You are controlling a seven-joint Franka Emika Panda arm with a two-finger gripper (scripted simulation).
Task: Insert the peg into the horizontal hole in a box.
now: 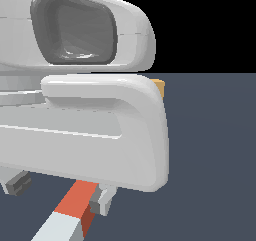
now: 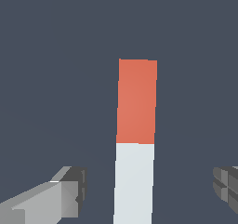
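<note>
The peg (image 1: 75, 205) lies on the dark floor, one half red-orange and the other white. In the wrist view the peg (image 2: 135, 125) runs lengthwise between my fingers. My gripper (image 1: 61, 191) is open, with one finger (image 1: 105, 200) beside the peg and the other (image 1: 17, 182) farther off. In the wrist view the gripper (image 2: 148, 186) straddles the white half, and neither finger touches it. Only a tan corner of the box (image 1: 159, 86) shows behind my arm. The hole is hidden.
My white arm and hand (image 1: 100, 125) fill most of the exterior view and hide the space behind them. Dark floor (image 1: 215, 160) stretches to the exterior view's right.
</note>
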